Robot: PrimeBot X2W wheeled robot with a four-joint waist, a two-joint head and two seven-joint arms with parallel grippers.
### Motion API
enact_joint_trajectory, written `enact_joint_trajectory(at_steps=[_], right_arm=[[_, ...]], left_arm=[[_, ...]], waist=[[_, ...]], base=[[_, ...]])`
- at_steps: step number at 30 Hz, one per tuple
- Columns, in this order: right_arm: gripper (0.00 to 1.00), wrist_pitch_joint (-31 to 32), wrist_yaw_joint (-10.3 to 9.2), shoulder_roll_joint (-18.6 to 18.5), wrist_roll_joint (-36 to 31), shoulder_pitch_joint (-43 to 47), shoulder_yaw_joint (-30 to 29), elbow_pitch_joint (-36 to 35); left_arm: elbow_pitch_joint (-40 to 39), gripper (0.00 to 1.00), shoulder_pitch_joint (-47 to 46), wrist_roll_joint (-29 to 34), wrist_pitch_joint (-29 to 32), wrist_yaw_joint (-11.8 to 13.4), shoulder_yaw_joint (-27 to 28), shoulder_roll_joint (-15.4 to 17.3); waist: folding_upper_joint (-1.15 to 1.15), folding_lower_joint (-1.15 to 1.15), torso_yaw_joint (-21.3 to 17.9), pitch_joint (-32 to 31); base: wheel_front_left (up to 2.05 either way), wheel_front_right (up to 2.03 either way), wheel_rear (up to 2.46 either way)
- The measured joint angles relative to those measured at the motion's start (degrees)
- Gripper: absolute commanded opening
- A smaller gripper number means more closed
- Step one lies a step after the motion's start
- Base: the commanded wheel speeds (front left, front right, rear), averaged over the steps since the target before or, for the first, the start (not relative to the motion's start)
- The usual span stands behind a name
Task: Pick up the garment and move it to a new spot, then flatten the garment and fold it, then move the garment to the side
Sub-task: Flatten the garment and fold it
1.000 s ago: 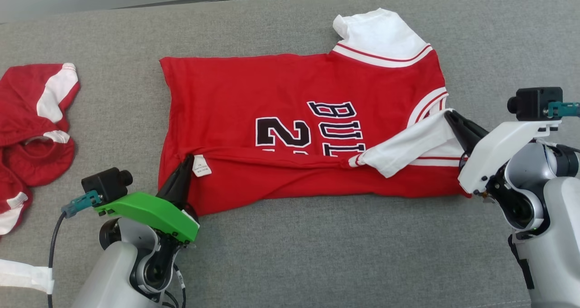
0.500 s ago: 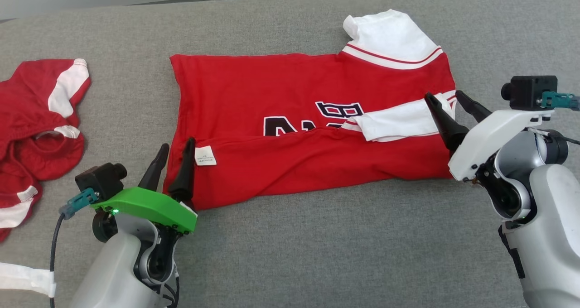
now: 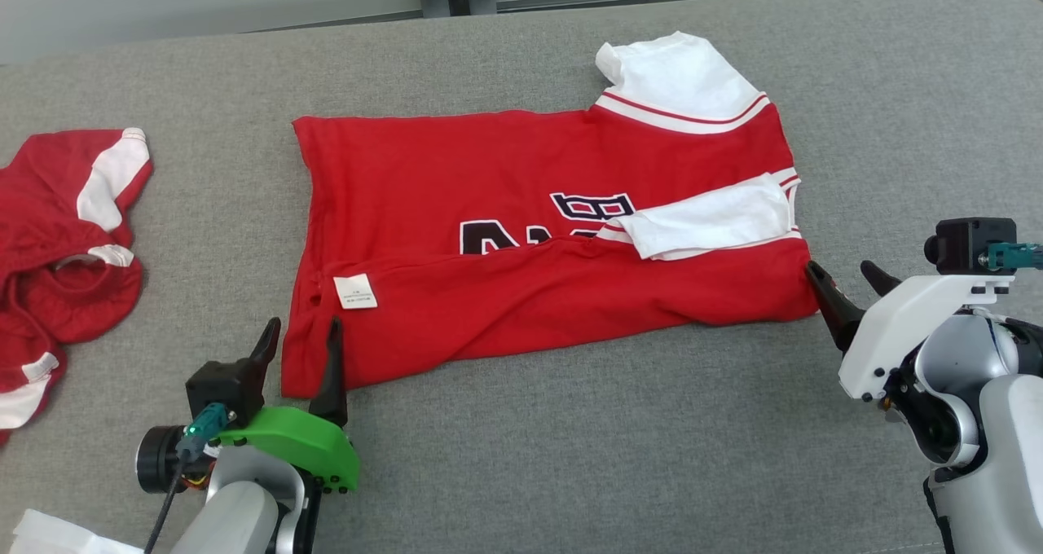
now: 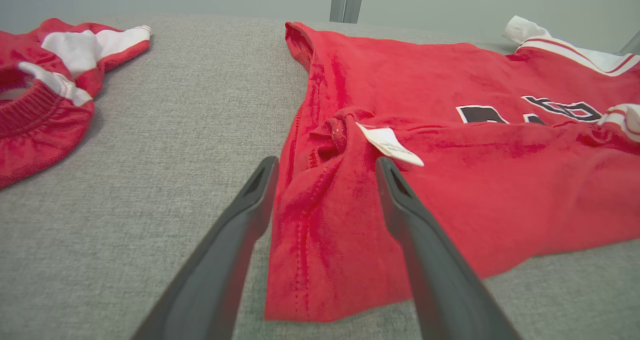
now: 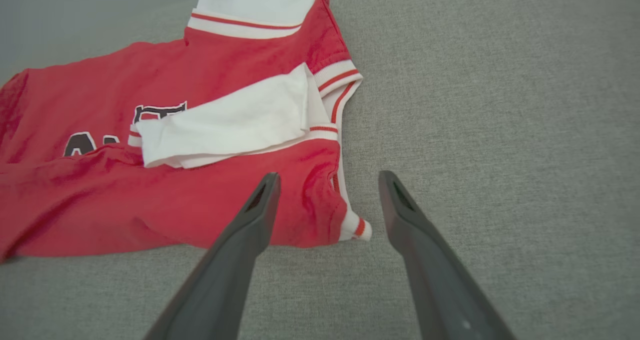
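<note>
Our red jersey (image 3: 538,163) lies on the grey surface (image 3: 570,456), near edge and white sleeve (image 3: 709,224) folded over the lettering (image 3: 591,208), and our left gripper (image 3: 303,323) and right gripper (image 3: 839,266), clamped on it a second ago, now stand jaws apart, drawn back to its near corners: first fold released, we judge.

The garment (image 3: 505,179) is bright red, with white sleeves edged in thin red-and-white stripes and black lettering outlined in white (partly hidden under a fold). A small label (image 3: 355,291) on it is white. The surface (image 3: 570,456) is a mottled grey weave. A second garment (image 3: 49,236) is the same red with white panels. The left pincer (image 3: 303,326) has dark fingers on a green mount; the right pincer (image 3: 839,267) has dark fingers on a white one.
</note>
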Motion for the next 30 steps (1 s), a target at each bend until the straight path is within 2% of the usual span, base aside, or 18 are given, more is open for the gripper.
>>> enact_joint_trajectory(at_steps=[5,10,21,27,28,29,30], right_arm=[[1.0,3.5,0.0,2.9,-4.0,-0.1,-2.6,0.7],[1.0,5.2,0.0,5.1,-7.9,-2.3,-5.0,2.6],[1.0,7.2,0.0,6.8,-11.5,-6.8,-4.9,10.4],[1.0,9.6,0.0,7.0,-13.1,-7.3,-6.6,13.2],[1.0,9.7,0.0,7.0,-12.9,-7.3,-6.6,13.3],[0.96,10.1,0.0,7.0,-12.2,-7.3,-6.5,13.5],[0.42,10.2,0.0,7.0,-11.5,-7.3,-6.2,13.7]], left_arm=[[2.0,1.0,0.0,3.1,1.2,3.4,-2.0,0.0],[4.0,1.0,-1.0,3.9,3.0,4.9,-3.0,0.1],[7.1,1.0,-3.1,3.9,4.3,4.3,-4.4,-1.0],[9.1,1.0,-4.3,3.3,7.4,2.8,-5.5,-1.8],[9.4,0.76,-4.6,3.1,7.8,2.5,-5.7,-1.8],[9.8,0.44,-4.8,2.9,8.2,2.1,-5.8,-1.8],[10.2,0.0,-5.2,2.8,8.6,1.6,-6.0,-1.8]], waist=[[0.0,0.0,-0.4,-0.1],[0.0,0.0,-0.4,0.3],[0.0,0.0,0.7,1.7],[0.0,0.0,1.5,2.0],[0.0,0.0,1.5,2.0],[0.0,0.0,1.5,2.0],[0.0,0.0,1.5,2.0]], base=[[0.0,0.0,0.0],[0.0,0.0,0.0],[0.0,0.0,0.0],[0.0,0.0,0.0],[0.0,0.0,0.0],[0.0,0.0,0.0],[0.0,0.0,0.0]])
